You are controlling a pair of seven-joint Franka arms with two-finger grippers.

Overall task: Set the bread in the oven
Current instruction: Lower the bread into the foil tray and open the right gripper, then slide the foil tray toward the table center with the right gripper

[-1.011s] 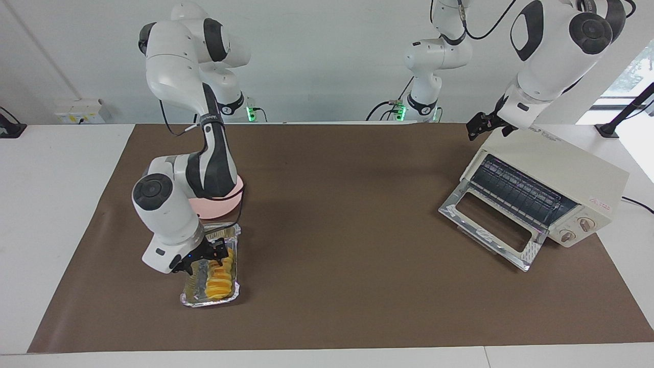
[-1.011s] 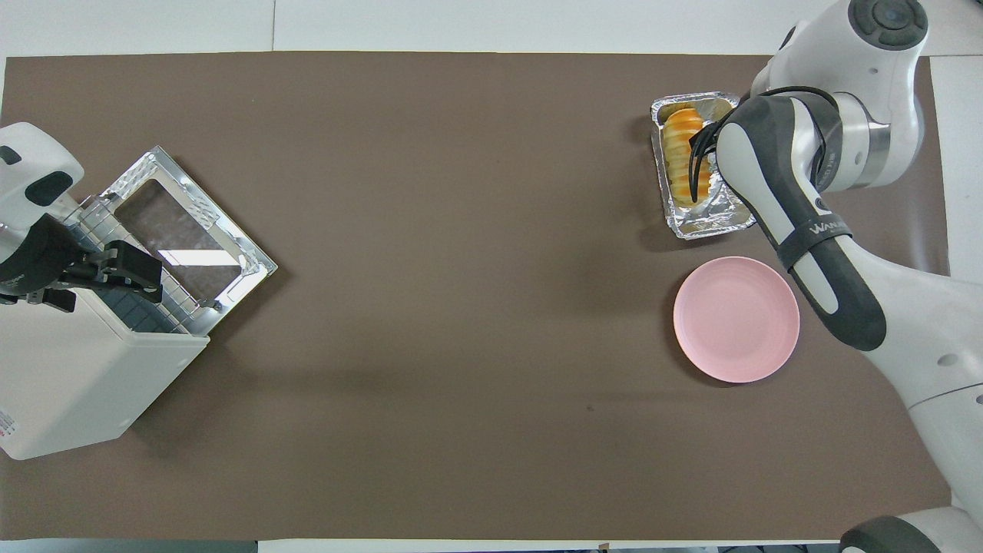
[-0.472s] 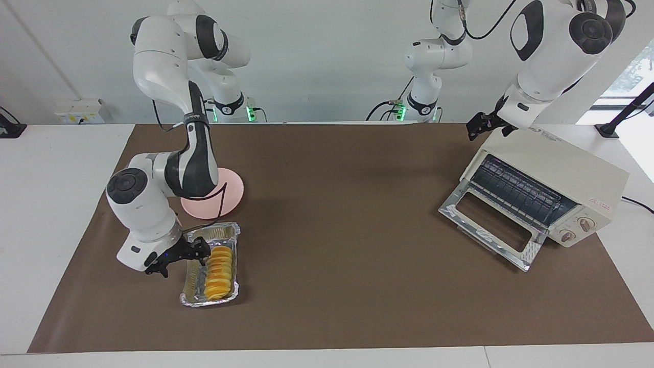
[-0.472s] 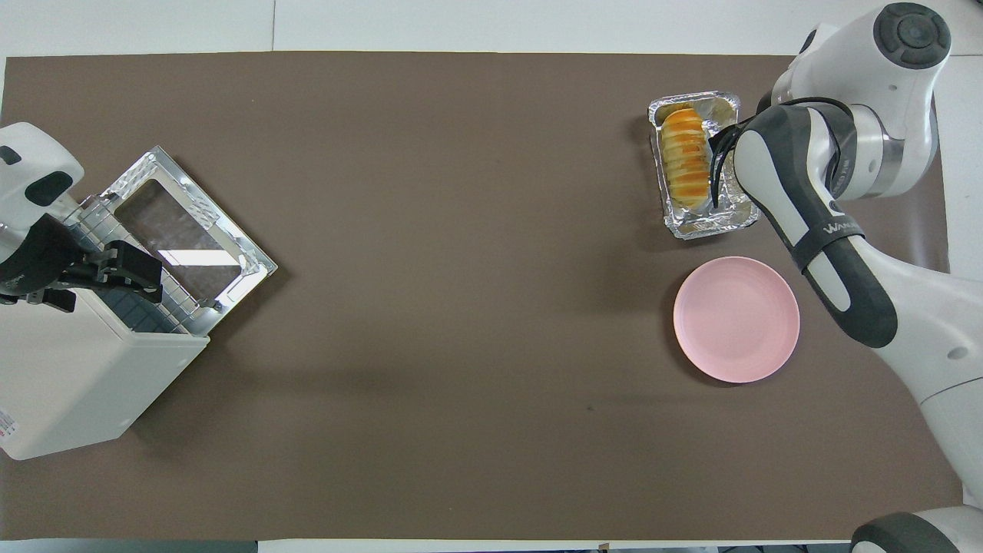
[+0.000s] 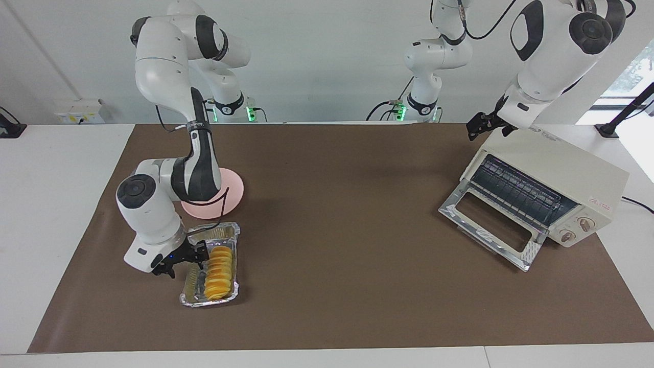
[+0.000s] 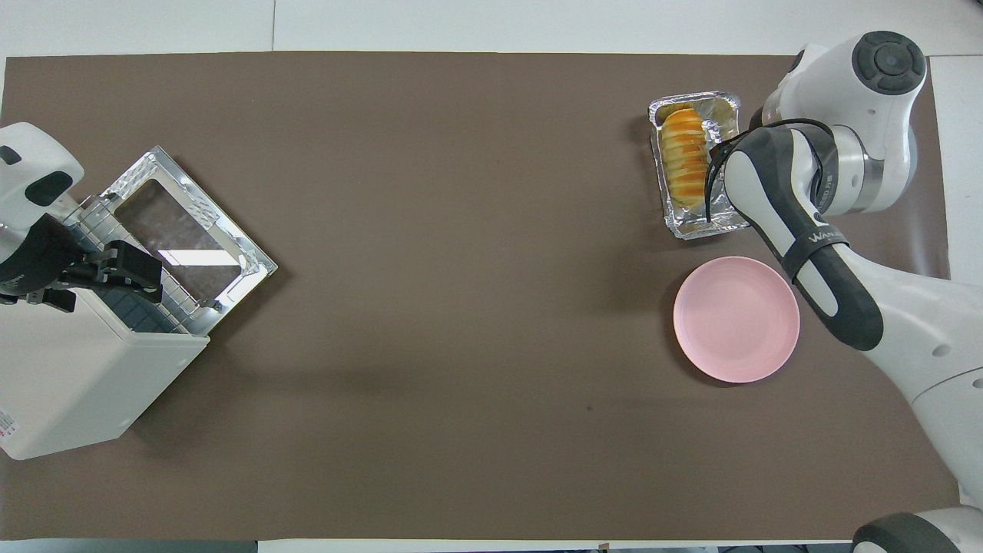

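Note:
The bread (image 5: pixel 219 272) is a ridged yellow-orange loaf lying in a silver foil tray (image 5: pixel 194 296) toward the right arm's end of the table; it also shows in the overhead view (image 6: pixel 685 157). My right gripper (image 5: pixel 188 256) is low at the tray's edge, beside the bread, open and empty. The arm partly hides it in the overhead view. The cream-white oven (image 5: pixel 557 168) stands at the left arm's end with its glass door (image 5: pixel 488 225) dropped open and the rack showing. My left gripper (image 5: pixel 483 127) waits over the oven's top corner.
A round pink plate (image 5: pixel 231 191) lies next to the foil tray, nearer to the robots; it also shows in the overhead view (image 6: pixel 736 319). A brown mat (image 5: pixel 337 204) covers the table between the tray and the oven.
My right gripper has moved a little and come down at the tray's edge, beside the bread. The bread stays in the tray. The left arm has not moved.

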